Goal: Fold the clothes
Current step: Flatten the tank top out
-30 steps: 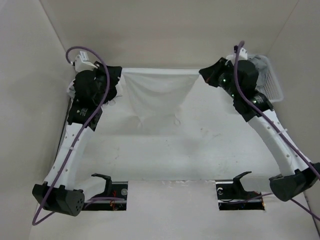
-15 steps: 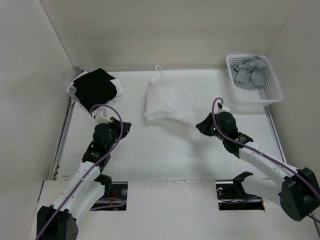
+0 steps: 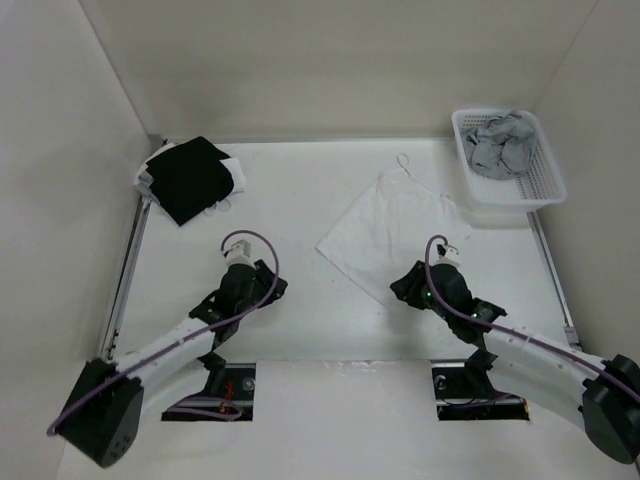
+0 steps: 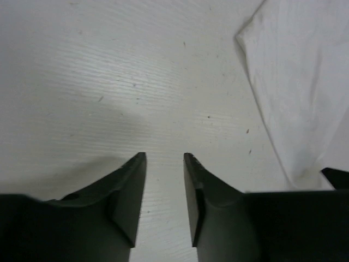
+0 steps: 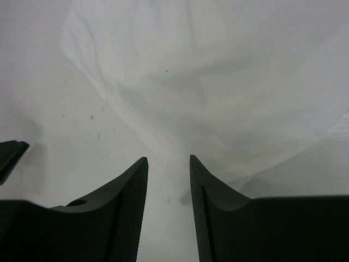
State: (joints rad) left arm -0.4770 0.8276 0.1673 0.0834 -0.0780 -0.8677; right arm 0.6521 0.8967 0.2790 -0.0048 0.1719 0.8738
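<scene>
Two grippers, and both are empty right now, so here's the rundown from left to right.

Far left at the back of the counter (image 3: 300, 190) sits the black garment (image 3: 190, 178) with white edges, folded flat in its corner and well apart from everything else.

Next is my left gripper (image 3: 268, 285), low over the counter near the front. On the left wrist camera, the left gripper (image 4: 164, 155) has its jaws parted with a narrow gap. Only bare counter shows between them, so it's gripping nothing. One corner of the white camisole (image 4: 305, 82) pokes in at the right side of that view, ahead of the tips and not touching them.

The white camisole (image 3: 395, 225) itself lies flat on the counter, a bit right of the middle and turned at an angle like a diamond. Its thin straps (image 3: 403, 165) trail off the far end toward the back wall. It sits between my two grippers and closer to the right one.

My right gripper (image 3: 405, 290) is just beside the camisole's near edge. On the right wrist camera, the right gripper (image 5: 169, 159) has its jaws apart with nothing pinched. The white camisole (image 5: 218, 71) spreads out just past the tips, wrinkled and soft-looking. I honestly can't tell if the tips touch the fabric's edge.

Far right at the back is the white basket (image 3: 545, 190), holding the grey garments (image 3: 497, 140) in a heap.
</scene>
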